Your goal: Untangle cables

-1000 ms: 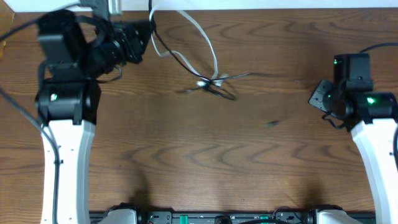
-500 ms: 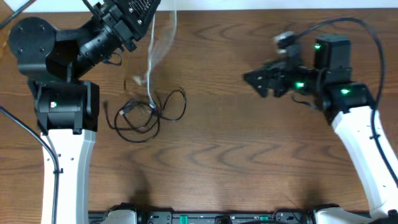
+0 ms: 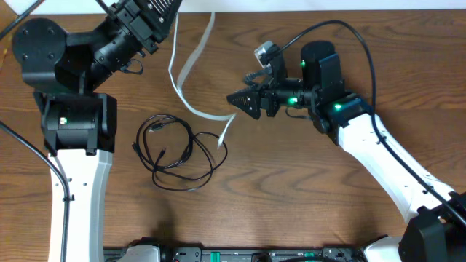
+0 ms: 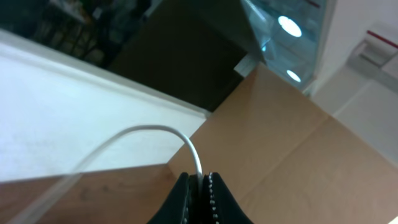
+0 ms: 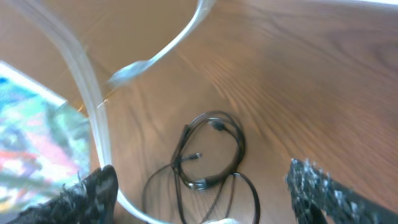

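The black cable (image 3: 175, 149) lies in loose coils on the table left of centre; it also shows in the right wrist view (image 5: 208, 155). The white cable (image 3: 191, 109) hangs from the top left down to a loose end by the black coils, and shows in the right wrist view (image 5: 93, 118). My left gripper (image 4: 199, 186) is raised at the top left (image 3: 164, 11) and shut on the white cable (image 4: 158, 132). My right gripper (image 3: 240, 100) is open, just right of the white cable's lower part; its fingers (image 5: 199, 193) straddle empty air above the cables.
The wooden table (image 3: 306, 196) stretches to the right and front. A white wall edge (image 3: 328, 6) runs along the back. Thick black arm wires (image 3: 22, 145) hang beside the left arm.
My right gripper has swung left toward the white cable. The white cable has pulled away from the black one, which has settled into coils lower on the table.
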`<state>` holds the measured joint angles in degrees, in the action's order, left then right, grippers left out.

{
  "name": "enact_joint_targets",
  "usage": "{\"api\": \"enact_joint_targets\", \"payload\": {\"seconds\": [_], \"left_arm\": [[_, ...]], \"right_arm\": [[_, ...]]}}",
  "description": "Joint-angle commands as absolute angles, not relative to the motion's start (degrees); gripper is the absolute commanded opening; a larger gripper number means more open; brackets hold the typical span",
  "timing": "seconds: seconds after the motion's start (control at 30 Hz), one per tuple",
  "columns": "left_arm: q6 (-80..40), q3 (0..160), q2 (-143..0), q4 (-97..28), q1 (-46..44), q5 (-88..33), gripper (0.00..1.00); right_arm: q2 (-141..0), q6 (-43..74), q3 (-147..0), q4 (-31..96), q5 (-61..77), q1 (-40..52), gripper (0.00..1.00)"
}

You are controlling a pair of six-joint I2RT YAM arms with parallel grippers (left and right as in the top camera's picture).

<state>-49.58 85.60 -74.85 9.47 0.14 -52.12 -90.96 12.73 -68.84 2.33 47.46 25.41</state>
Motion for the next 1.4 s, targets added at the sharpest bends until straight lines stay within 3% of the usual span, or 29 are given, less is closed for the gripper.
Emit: {"api": "enact_joint_targets", "payload": {"seconds": [0.0,0.23,0.4,0.63,0.8,0.87,0.9,0.97,1.07,1.1,1.17,1.23,1.3,1.37], "left_arm": [[-49.9,86.4,-74.9,4.4,0.0,-49.3,0.08],[-56.0,86.4,-75.3,-3.7,-0.6,-42.3,0.07],[-68.9,86.4,-75.9,-7.4,-3.8,-42.3,0.07],[-69.3,86.4,-78.4,-7.7,-8.3,-42.3,0.07],[-69.4,86.4,-80.6,-10.7,-11.6,-42.3,0.07],[-70.1,86.4,-82.1,-10.7,-12.4,-42.5,0.08],[-70.4,86.4,-82.4,-10.7,-12.6,-42.4,0.07],[-70.4,86.4,-83.1,-10.7,-12.6,-42.3,0.08],[-70.0,86.4,-83.9,-10.7,-12.6,-42.3,0.24],[-69.3,86.4,-84.0,-10.7,-12.6,-42.3,0.36],[-64.9,86.4,-84.4,-10.7,-12.6,-42.3,0.69],[-57.7,86.4,-84.9,-11.5,-12.6,-42.2,0.85],[-50.9,86.4,-85.0,-15.7,-12.6,-40.0,0.97],[-45.6,86.4,-85.0,-18.8,-12.6,-38.6,0.98]], "right_arm": [[-89.6,17.4,-69.7,-6.2,58.3,23.5,0.83],[-89.5,27.5,-69.7,-20.0,65.1,20.4,0.8],[-89.5,29.6,-69.7,-26.1,65.1,24.6,0.81],[-89.5,29.6,-69.7,-28.1,63.4,29.9,0.78],[-89.5,31.4,-69.7,-28.5,61.7,30.4,0.7],[-89.5,31.7,-69.7,-28.2,60.7,30.2,0.43],[-89.5,31.7,-69.7,-27.4,60.7,29.6,0.23],[-89.5,31.7,-69.7,-24.3,60.6,28.3,0.01],[-89.5,31.7,-69.7,-14.5,57.2,26.0,0.02],[-89.5,31.7,-69.7,-12.1,56.0,25.4,0.02],[-89.5,30.1,-69.7,-5.7,51.8,23.5,0.02],[-89.5,30.2,-70.5,-0.4,49.9,20.3,0.01],[-89.5,30.1,-72.8,5.7,49.8,16.4,0.01],[-89.5,29.3,-75.5,11.7,49.8,12.9,0.01]]}}
